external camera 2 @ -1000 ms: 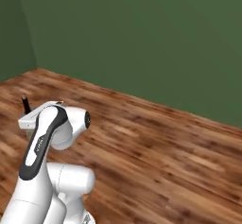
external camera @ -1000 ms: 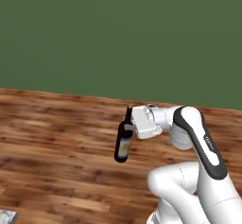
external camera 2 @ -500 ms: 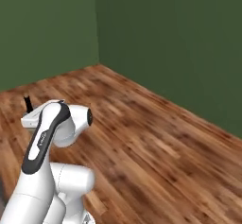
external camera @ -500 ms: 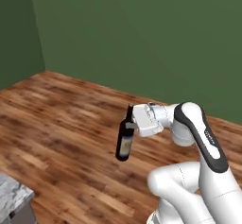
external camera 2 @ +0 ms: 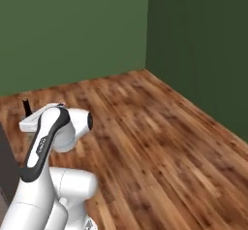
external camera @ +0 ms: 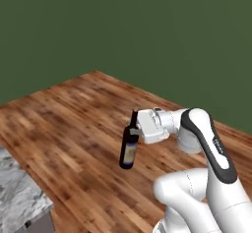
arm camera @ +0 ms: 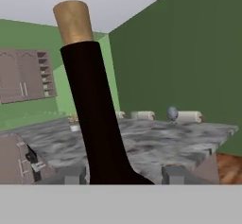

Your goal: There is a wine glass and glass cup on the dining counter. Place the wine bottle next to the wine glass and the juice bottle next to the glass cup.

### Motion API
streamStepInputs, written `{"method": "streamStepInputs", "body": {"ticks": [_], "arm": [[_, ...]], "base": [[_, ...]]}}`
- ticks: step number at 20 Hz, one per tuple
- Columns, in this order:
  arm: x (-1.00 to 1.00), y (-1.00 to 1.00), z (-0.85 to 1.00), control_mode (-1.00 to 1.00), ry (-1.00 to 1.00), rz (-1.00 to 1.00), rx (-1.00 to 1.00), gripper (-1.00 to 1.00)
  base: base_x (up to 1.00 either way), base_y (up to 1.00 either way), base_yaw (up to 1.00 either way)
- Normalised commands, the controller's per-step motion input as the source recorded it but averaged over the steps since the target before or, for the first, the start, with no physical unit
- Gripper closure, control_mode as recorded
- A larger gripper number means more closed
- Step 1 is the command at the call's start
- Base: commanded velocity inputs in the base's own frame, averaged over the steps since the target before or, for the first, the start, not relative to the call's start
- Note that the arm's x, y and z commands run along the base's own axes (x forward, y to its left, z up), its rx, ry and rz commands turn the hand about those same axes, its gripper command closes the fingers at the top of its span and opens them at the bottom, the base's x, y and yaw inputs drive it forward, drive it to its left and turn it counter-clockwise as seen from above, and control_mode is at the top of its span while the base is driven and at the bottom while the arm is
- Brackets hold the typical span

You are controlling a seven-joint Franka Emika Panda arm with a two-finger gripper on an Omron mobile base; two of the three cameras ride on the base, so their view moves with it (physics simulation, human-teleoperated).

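Observation:
My gripper (external camera: pixel 136 128) is shut on the wine bottle (external camera: pixel 129 149), a dark bottle with a pale label that hangs upright above the wooden floor, gripped near its shoulder. In the hand view the wine bottle's black neck and tan cork (arm camera: pixel 90 100) rise between the two fingertips (arm camera: pixel 71 175) of my gripper (arm camera: pixel 124 176). Beyond lies the marbled dining counter (arm camera: pixel 156 142), with the greyish round-bowled wine glass (arm camera: pixel 172 113) on its far side. A corner of the dining counter (external camera: pixel 17 197) lies at lower left. The bottle's dark top (external camera 2: pixel 25 106) pokes up behind the arm. The juice bottle and glass cup are out of view.
Green walls meet at a room corner (external camera 2: pixel 147 30) ahead, above open wooden floor (external camera 2: pixel 160 146). White chair backs stand behind the counter near the wine glass. Brown wall cabinets (arm camera: pixel 23 83) hang beyond the counter on the left.
Both base views have swung round with the base: the room corner slid across and the counter corner came in at lower left. The bottle stays held the same way.

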Motion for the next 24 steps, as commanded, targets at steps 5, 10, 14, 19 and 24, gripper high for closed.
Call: {"method": "streamStepInputs", "body": {"ticks": [5, 10, 14, 19, 24], "arm": [[0.00, 0.00, 0.00, 1.00, 0.00, 0.00, 0.00, 1.00], [0.00, 0.00, 0.00, 1.00, 0.00, 0.00, 0.00, 1.00], [0.00, 0.00, 0.00, 1.00, 0.00, 0.00, 0.00, 1.00], [0.00, 0.00, 0.00, 1.00, 0.00, 0.00, 0.00, 1.00], [0.00, 0.00, 0.00, 1.00, 0.00, 0.00, 0.00, 1.00]], "base": [[0.78, -0.02, 0.35], [0.84, -0.10, 0.18], [0.86, -0.12, 0.16], [0.86, -0.13, 0.13], [0.85, -0.08, 0.21]]}}
